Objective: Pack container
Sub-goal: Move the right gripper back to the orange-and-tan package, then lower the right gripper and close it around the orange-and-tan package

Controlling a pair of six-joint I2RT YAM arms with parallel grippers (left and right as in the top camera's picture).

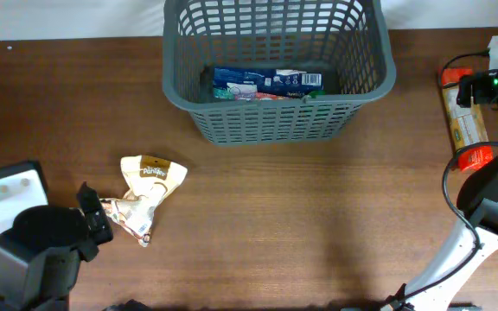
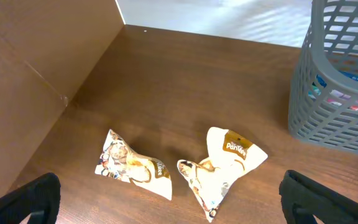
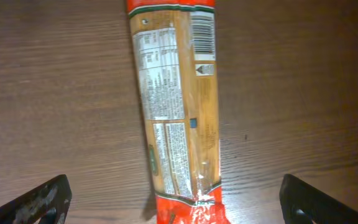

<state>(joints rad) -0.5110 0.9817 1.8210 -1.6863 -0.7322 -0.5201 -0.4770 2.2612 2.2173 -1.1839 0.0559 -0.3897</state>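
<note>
While both arms hang over the brown surface point(image 1: 301, 225), the container point(image 1: 271, 123) stands upright at the middle of the far edge, with blue-and-white packets point(image 1: 266, 84) lying flat on its floor.

Two crumpled snack bags lie toward the near left corner. One is a cream bag point(image 1: 154, 177) with a brown label. The other is a printed bag point(image 1: 130, 218) just beside it, closer to the left edge.

The left tool point(image 2: 166, 200) is spread wide and grips nothing. Its dark fingertips point(image 2: 30, 199) sit at the bottom corners of the left wrist view. Both bags lie ahead of it, between it and the container, whose lattice wall rises beyond them to the right, well apart from this tool.

Along the right edge lies a long narrow packet point(image 1: 463, 121) with a printed label and red ends, running from far to near. The right tool point(image 3: 173, 196) hangs over it, also spread wide, one finger on either side of the packet's red end and well clear of its sides. The container lies to this tool's left, apart from it, with bare wood between them.
</note>
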